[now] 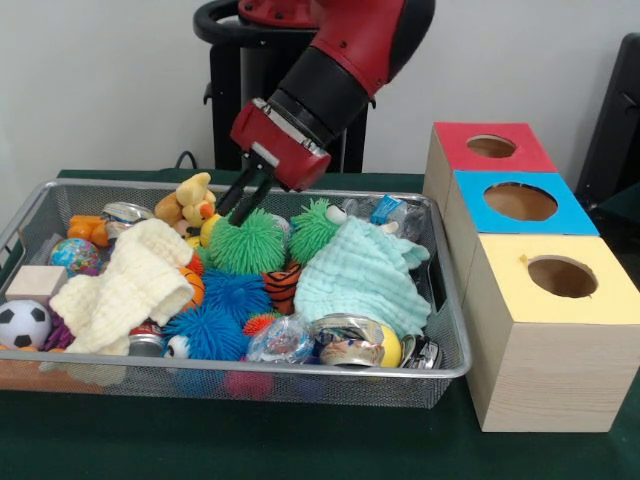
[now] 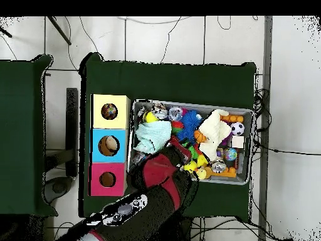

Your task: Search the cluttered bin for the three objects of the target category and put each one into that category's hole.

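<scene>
A wire mesh bin [image 1: 455, 372] holds a heap of toys, cloths and cans. My gripper [image 1: 238, 212] reaches down into the bin's back middle. Its two black fingers [image 1: 232, 200] stand a little apart, open, with their tips at the upper left edge of a green spiky ball [image 1: 250, 248]. A second green spiky ball [image 1: 315, 228] lies just to its right, and two blue spiky balls [image 1: 235, 293] lie in front. In the overhead view my arm [image 2: 157, 182] covers the gripper and the near part of the bin [image 2: 188, 103].
Three boxes with round holes stand right of the bin: red [image 1: 490, 147], blue [image 1: 520, 200], yellow [image 1: 560, 277]. A cream cloth [image 1: 130, 285] and a mint cloth [image 1: 360, 275] cover other items. A plush bear [image 1: 190, 200], a soccer ball [image 1: 22, 322] and cans [image 1: 350, 340] lie around.
</scene>
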Robot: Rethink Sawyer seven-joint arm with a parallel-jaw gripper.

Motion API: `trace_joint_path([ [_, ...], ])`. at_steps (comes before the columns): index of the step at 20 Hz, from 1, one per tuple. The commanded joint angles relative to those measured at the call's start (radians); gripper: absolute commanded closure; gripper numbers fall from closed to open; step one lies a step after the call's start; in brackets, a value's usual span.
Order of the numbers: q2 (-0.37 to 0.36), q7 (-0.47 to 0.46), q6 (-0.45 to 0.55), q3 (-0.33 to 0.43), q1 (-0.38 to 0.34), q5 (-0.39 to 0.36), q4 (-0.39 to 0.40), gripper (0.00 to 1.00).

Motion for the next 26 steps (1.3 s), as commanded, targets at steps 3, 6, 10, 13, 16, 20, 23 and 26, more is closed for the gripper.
trace_joint_path([
  [3,-0.387,-0.264,0.078,0.565,-0.430,-0.475,0.131,0.00],
  [6,-0.365,-0.194,0.052,0.549,-0.405,-0.512,0.117,0.00],
  [10,-0.351,-0.088,0.043,0.548,-0.371,-0.545,0.122,0.00],
  [13,-0.338,-0.029,0.093,0.555,-0.346,-0.533,0.137,0.00],
  [16,-0.309,0.060,0.101,0.545,-0.304,-0.467,0.155,0.00],
  [20,-0.327,0.090,0.236,0.501,-0.213,-0.377,0.120,0.00],
  [23,-0.328,0.094,0.325,0.499,-0.192,-0.326,0.082,0.00],
  [26,-0.304,0.113,0.347,0.517,-0.191,-0.281,0.067,0.00],
])
